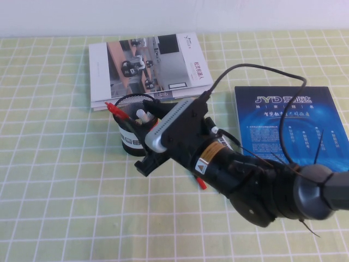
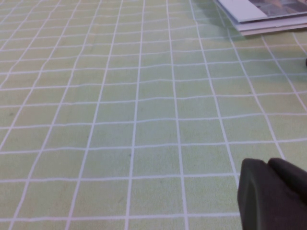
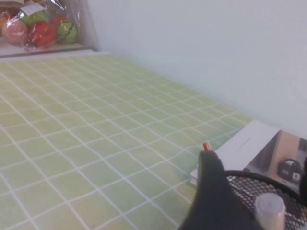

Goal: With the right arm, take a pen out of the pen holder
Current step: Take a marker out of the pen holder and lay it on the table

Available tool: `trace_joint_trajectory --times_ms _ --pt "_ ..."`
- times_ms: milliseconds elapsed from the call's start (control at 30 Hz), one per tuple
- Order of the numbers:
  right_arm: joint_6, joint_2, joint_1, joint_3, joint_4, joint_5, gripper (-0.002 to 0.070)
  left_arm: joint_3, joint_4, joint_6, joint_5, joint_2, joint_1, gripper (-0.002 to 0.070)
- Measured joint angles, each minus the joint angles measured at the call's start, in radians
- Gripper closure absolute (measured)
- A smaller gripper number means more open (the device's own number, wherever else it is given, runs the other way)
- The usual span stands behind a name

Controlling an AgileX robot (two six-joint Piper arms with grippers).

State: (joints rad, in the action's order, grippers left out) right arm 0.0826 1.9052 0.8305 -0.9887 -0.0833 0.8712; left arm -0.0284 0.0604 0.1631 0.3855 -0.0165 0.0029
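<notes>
We see soft, even daylight over the bench (image 1: 54, 191), bright but gentle. Only a faint shadow lies beneath the right tool (image 1: 146, 134) and its arm (image 1: 245, 174). Close to its own lens, that tool's finger (image 3: 211, 196) is a dark blur against the checked bench and the magazine. The left tool (image 2: 271, 191) is equally murky, and the bench lines beyond it bow slightly.

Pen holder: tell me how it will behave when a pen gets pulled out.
The pen holder is thin mesh and upright, so probably light; a snagging pen may tip or drag it. The red pen leans on the rim, likely sliding free easily. The right gripper hangs open over it; the left gripper sits above checked cloth, offering no bracing.
</notes>
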Motion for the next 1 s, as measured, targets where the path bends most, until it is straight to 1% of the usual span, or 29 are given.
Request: trace_joint_trajectory --times_ms 167,433,833,1000 --pt "0.057 0.04 0.0 -0.051 0.006 -0.03 0.0349 0.0 0.0 0.0 0.0 0.0 0.0 0.068" --pt "0.089 0.088 0.0 -0.098 0.033 -0.05 0.0349 0.0 0.0 0.0 0.0 0.0 0.0 0.068" --pt "0.1 0.13 -0.002 -0.144 0.053 -0.079 0.0349 0.0 0.0 0.0 0.0 0.0 0.0 0.068" --pt "0.111 0.132 -0.01 -0.148 0.069 -0.083 0.0377 0.0 0.0 0.0 0.0 0.0 0.0 0.068"
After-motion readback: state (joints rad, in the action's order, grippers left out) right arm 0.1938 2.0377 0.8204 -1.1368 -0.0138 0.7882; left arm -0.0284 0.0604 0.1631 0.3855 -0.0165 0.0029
